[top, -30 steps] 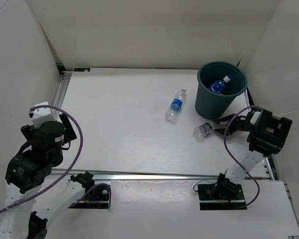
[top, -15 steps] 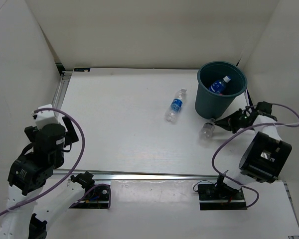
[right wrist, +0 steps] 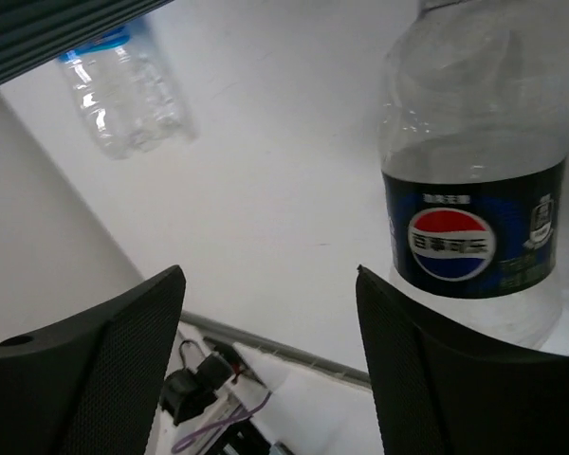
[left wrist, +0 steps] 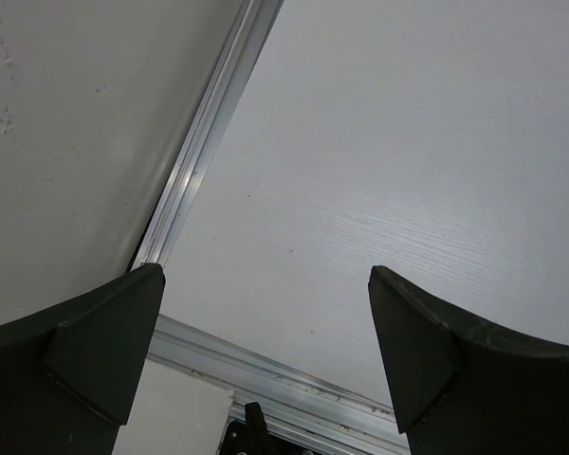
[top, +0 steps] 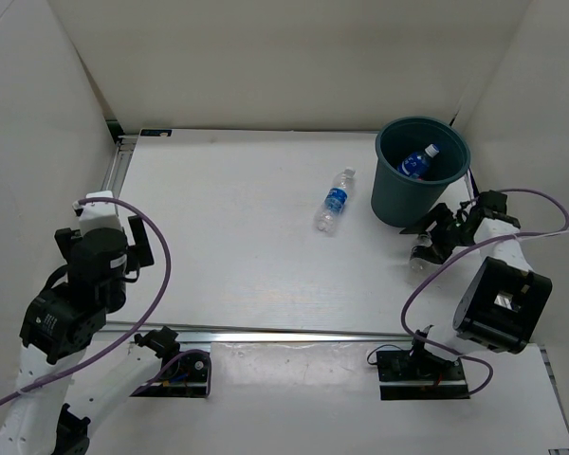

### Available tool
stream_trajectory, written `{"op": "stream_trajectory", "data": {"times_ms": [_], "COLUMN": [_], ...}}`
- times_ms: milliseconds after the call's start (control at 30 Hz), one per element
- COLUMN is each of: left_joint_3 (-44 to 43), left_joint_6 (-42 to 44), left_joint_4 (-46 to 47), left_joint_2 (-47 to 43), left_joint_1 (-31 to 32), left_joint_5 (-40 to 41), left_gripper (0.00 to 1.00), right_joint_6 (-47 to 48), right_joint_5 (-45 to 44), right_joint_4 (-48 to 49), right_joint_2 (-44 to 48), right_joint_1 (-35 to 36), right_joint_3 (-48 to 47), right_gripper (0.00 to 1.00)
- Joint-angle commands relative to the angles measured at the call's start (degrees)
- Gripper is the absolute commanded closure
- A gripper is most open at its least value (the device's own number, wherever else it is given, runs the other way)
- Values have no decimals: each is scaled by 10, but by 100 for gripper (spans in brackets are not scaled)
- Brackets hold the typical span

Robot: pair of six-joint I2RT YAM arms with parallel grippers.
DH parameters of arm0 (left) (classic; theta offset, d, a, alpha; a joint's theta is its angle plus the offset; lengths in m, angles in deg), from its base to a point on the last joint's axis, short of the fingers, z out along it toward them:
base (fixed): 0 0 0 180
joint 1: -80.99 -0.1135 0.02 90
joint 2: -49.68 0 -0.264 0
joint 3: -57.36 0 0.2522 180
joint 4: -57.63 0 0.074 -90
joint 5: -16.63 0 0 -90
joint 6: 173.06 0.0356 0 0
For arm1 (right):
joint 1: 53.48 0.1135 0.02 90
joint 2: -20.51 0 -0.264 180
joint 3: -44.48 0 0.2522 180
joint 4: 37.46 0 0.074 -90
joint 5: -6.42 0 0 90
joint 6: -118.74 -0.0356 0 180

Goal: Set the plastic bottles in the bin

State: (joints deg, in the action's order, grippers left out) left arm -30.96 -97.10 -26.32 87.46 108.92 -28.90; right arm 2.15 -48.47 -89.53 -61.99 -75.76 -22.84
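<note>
The dark teal bin (top: pixel 422 175) stands at the back right with a blue-labelled bottle (top: pixel 415 163) inside it. A second blue-labelled bottle (top: pixel 334 201) (right wrist: pixel 123 90) lies on the table to the bin's left. A clear bottle with a dark blue Pepsi label (right wrist: pixel 474 227) (top: pixel 420 258) sits in front of the bin on its right, just off one fingertip of my right gripper (top: pixel 432 239) (right wrist: pixel 270 284). That gripper is open, with only bare table between its fingers. My left gripper (left wrist: pixel 266 284) (top: pixel 133 248) hangs wide open and empty over the table's left edge.
An aluminium rail (left wrist: pixel 209 123) runs along the table's left side, and another (top: pixel 294 332) along the near edge. White walls close in the left, back and right. The right arm's purple cable (top: pixel 436 275) loops beside the Pepsi bottle.
My right gripper carried the Pepsi bottle rightward in front of the bin, then opened and let it go. The left arm shifted slightly.
</note>
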Motion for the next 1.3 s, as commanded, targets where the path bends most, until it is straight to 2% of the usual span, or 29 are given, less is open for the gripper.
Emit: {"op": "stream_trajectory", "data": {"times_ms": [0, 67, 200, 300, 433, 567, 733, 800, 1100, 1267], "left_joint_3": [-3, -3, -22, -27, -32, -27, -15, -8, 4, 4], "left_joint_6": [-4, -9, -14, -19, -25, -25, -13, -13, -8, -8], "left_joint_4": [-5, -19, -31, -37, -37, -37, -31, -25, -13, -13], "left_joint_2": [1, -5, -11, -17, -10, -10, -5, -5, -5, -5], "left_joint_1": [-2, -2, -2, -2, -2, -2, -2, -2, -2, -2], "left_joint_5": [-4, -4, -4, 1, 1, 1, -4, -4, -4, 1], "left_gripper": [0, 0, 0, 0, 0, 0, 0, 0, 0, 0], "right_joint_6": [55, 68, 75, 63, 57, 36, 23, 36, 46, 58], "right_joint_5": [-92, -170, -259, -269, -227, -222, -315, -315, -312, -336], "right_joint_4": [-22, -37, -49, -49, -36, -36, -58, -63, -34, -21], "right_joint_2": [-6, -12, -12, -3, 9, 22, 28, 17, 17, 1], "right_joint_1": [16, 34, 40, 40, 40, 40, 40, 40, 40, 40], "right_joint_3": [-34, -51, -66, -86, -116, -154, -185, -176, -30, -9], "right_gripper": [22, 21, 21, 21, 21, 21, 19, 19, 19, 19]}}
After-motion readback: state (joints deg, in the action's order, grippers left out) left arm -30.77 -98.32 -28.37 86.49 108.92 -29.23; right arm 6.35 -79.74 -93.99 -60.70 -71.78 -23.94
